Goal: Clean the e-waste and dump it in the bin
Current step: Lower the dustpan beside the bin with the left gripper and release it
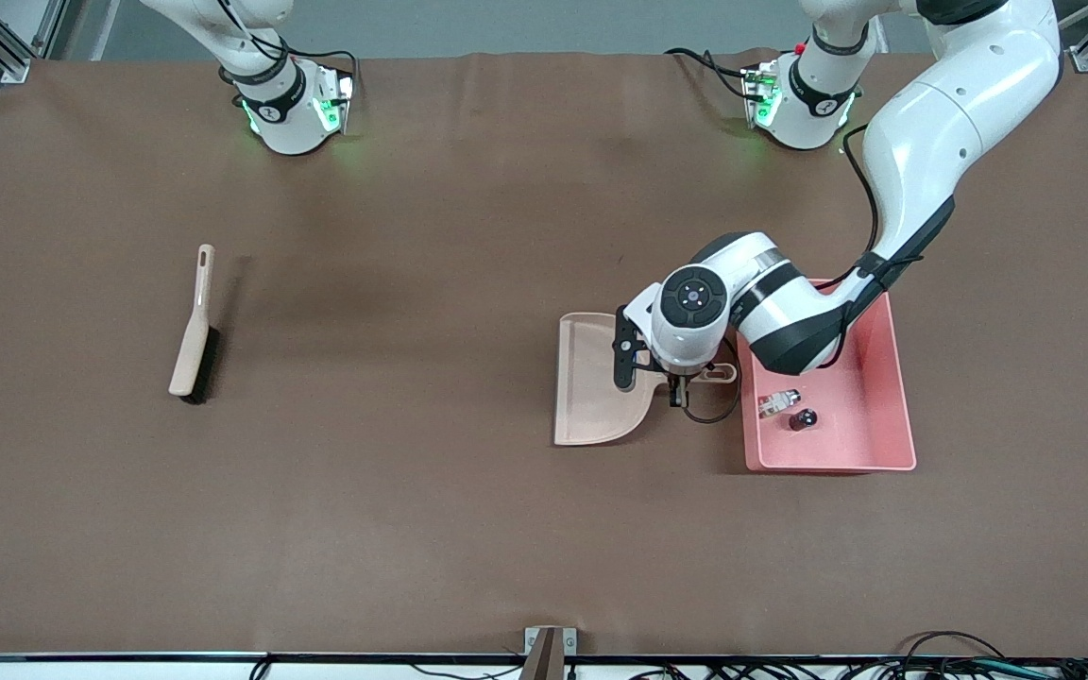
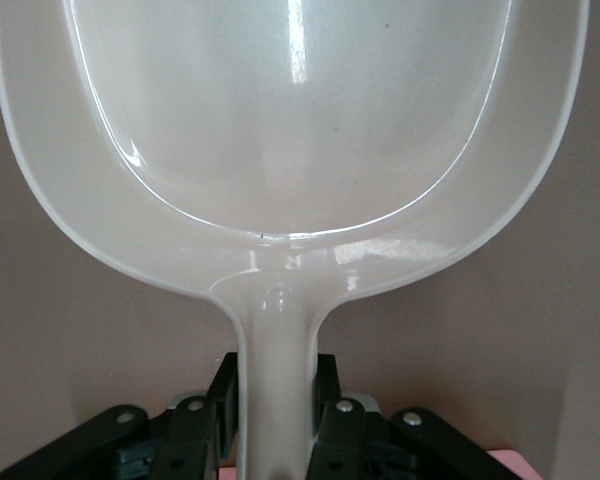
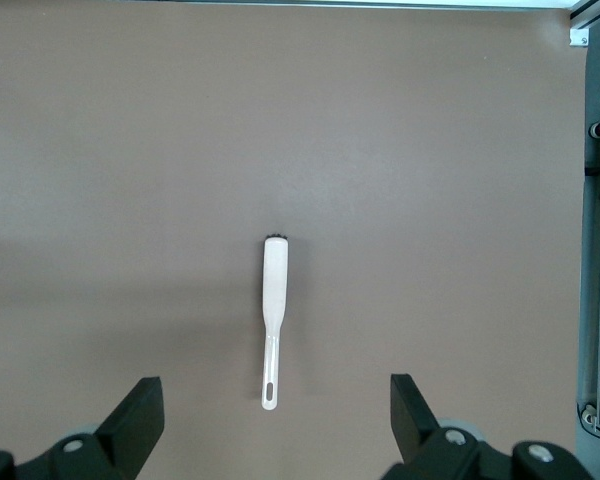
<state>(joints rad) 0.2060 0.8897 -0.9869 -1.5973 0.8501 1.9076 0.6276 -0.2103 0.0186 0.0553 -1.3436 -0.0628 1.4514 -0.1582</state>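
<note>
I see the brown desk [image 1: 412,529] filling the front view. The left arm comes in from the upper right of that frame and bends down over the bin [image 1: 870,444], a pink tub at right of centre. Just beside the bin hangs the dustpan [image 1: 591,397], held above the desk, its handle pointing toward the bin. The left gripper [image 1: 674,382] is pressed together on that handle; in the left wrist view the fingers [image 2: 208,420] pinch the dustpan [image 2: 300,150] handle from both sides near the bottom of the frame. The right arm waits, only its base showing at upper left; the right gripper [image 3: 275,425] hangs spread wide above the brush [image 3: 274,290]. The brush [image 1: 193,331] lies at the left of the front view, well apart from the dustpan. The 2 pieces of e-waste [image 1: 788,411] lie in the bin, near each other.
</note>
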